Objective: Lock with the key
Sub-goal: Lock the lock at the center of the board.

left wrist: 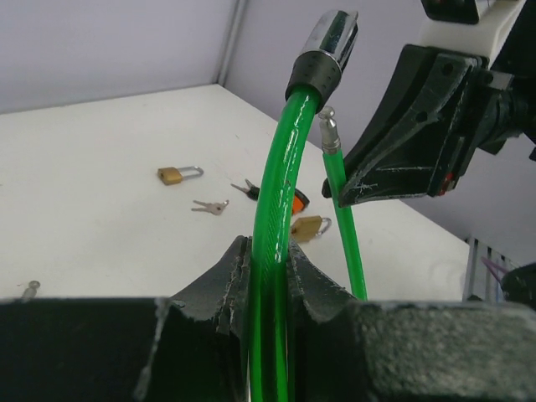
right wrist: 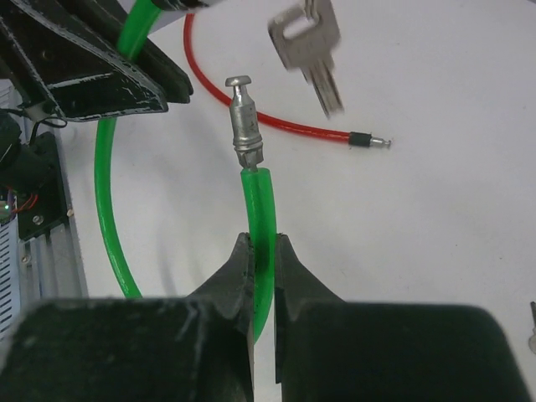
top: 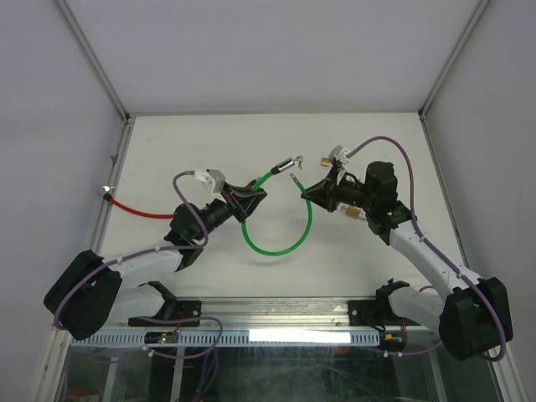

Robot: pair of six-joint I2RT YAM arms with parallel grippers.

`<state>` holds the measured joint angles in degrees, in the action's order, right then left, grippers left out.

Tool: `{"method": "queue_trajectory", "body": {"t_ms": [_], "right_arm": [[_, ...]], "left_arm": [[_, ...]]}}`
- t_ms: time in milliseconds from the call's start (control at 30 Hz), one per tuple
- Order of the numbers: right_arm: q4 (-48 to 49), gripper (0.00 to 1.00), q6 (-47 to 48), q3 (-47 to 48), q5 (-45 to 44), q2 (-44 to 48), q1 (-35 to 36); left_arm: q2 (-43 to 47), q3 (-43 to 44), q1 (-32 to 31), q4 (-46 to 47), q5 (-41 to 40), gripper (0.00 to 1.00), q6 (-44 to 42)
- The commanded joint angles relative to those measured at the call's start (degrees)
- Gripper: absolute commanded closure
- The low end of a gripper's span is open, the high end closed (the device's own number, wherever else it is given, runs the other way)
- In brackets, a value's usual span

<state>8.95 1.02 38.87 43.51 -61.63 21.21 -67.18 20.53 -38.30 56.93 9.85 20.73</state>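
1. Green cable lock (top: 289, 245) is held at both ends above the tabletop (top: 193, 142), and its loop hangs between the two arms.
2. Left pincer (left wrist: 266, 264) is closed on the cable just below the chrome lock head (left wrist: 328, 38). Right pincer (right wrist: 262, 251) is closed on the cable just below the metal pin (right wrist: 244, 117).
3. The step in hand, as I judge, is joining pin and head; they are near but apart.
4. The next move calls for aiming the pin at the head's opening and pushing it in. The key (right wrist: 306, 46) is blurred, so I cannot tell whether it sits in the lock.
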Motion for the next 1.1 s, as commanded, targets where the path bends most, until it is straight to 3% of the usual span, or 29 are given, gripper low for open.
{"method": "queue_trajectory", "body": {"t_ms": [0,300,733,1067], "right_arm": [[4.7,1.0,0.3,-0.6,7.0,1.4,0.7],[6.1,1.0,-0.6,-1.3,7.3,1.0,1.1],[7.5,1.0,-1.1,-2.0,9.1,1.6,1.2],[8.1,1.0,-2.3,-2.0,8.4,1.9,0.6]], "left_arm": [[-2.1,3.8,-0.4,5.5,8.7,1.0,-0.4],[-3.7,4.7,-0.5,5.2,11.1,1.0,-0.1],[-1.5,2.5,-0.5,3.7,5.1,1.0,-0.9],[-0.5,1.4,-0.5,3.0,5.7,1.0,-1.3]]}}
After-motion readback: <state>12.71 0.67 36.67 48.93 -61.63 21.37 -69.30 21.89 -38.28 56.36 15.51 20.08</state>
